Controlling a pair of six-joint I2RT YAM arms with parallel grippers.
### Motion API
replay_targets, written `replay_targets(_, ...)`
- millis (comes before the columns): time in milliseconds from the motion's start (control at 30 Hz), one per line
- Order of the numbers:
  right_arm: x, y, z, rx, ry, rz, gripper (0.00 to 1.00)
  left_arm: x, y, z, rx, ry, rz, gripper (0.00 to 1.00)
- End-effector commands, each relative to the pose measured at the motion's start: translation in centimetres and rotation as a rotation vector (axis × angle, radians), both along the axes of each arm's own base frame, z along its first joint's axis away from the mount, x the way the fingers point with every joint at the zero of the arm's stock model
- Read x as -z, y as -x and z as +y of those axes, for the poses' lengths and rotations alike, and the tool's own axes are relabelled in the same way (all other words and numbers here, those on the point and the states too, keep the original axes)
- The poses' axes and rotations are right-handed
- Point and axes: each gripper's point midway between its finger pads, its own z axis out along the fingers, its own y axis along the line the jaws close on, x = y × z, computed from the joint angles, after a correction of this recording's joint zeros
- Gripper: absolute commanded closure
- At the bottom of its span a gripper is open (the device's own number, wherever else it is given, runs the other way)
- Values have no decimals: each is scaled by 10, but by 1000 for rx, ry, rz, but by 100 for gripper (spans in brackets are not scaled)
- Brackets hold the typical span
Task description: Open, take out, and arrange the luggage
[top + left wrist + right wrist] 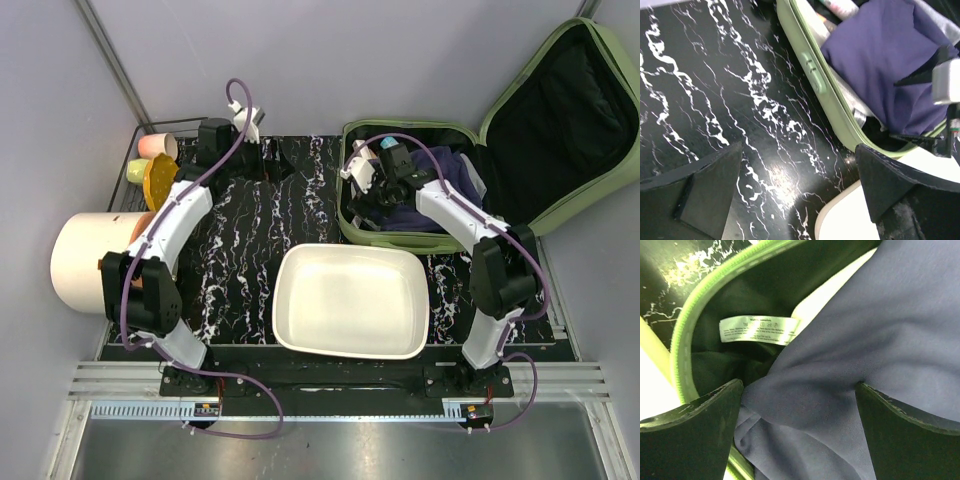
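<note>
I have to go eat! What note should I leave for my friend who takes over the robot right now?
Left gripper: open, empty, over the table beside the luggage.
Right gripper: open, inside the luggage at the purple cloth, not closed on it.
Done: luggage unzipped, lid laid back.
Left: take out the cloth and the rest, then arrange them. The white bin holds nothing yet.

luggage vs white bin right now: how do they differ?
The luggage is olive green and soft-sided; the white bin looks rigid. The luggage has a lid, swung open rightward; the bin has none. The luggage holds a purple cloth; the bin holds nothing. Both are rounded rectangles on the black marbled table.
</note>
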Motion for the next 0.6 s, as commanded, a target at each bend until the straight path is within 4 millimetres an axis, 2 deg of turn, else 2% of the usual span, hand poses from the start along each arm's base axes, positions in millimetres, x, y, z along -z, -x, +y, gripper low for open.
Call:
replay_targets(0, 6, -5, -18, 48, 83, -10, 0, -44, -26, 3, -18, 49, -108, 1)
replay_targets(33, 11, -4, -20, 51, 95, -1, 2, -42, -26, 1, -12, 57, -99, 1)
replay_targets(100, 15, -7, -29, 67, 141, -13, 20, -36, -26, -6, -2, 100, -50, 1)
replay_targets(133, 12, -10, -32, 82, 141, -28, 33, -34, -26, -10, 0, 111, -40, 1)
replay_targets(167, 4, -13, -32, 93, 130, -43, 60, -29, -26, -17, 0, 121, -13, 9)
replay_targets(200, -7, -13, -31, 95, 105, -58, 77, -29, -24, -22, 9, 125, -7, 12)
replay_targets(267, -24, -16, -29, 105, 58, -80, 100, -23, -18, -42, 25, 153, 40, 16)
replay_targets(333, -46, -12, -24, 106, -19, -91, 100, -19, -12, -65, 44, 193, 94, 14)
replay_targets(367, -57, -16, -30, 127, -59, -99, 100, -18, -10, -74, 29, 245, 155, 12)
replay_targets(400, -71, -11, -24, 106, -131, -97, 100, -24, -7, -85, 47, 282, 175, 7)
replay_targets(433, -78, -11, -28, 125, -175, -91, 100, -23, -5, -101, 76, 315, 197, 1)
replay_targets(533, -90, -7, -33, 117, -229, -96, 100, -35, -3, -133, 79, 445, 267, 1)
replay_targets(567, -89, -3, -33, 108, -240, -91, 100, -39, -3, -140, 62, 498, 311, 1)
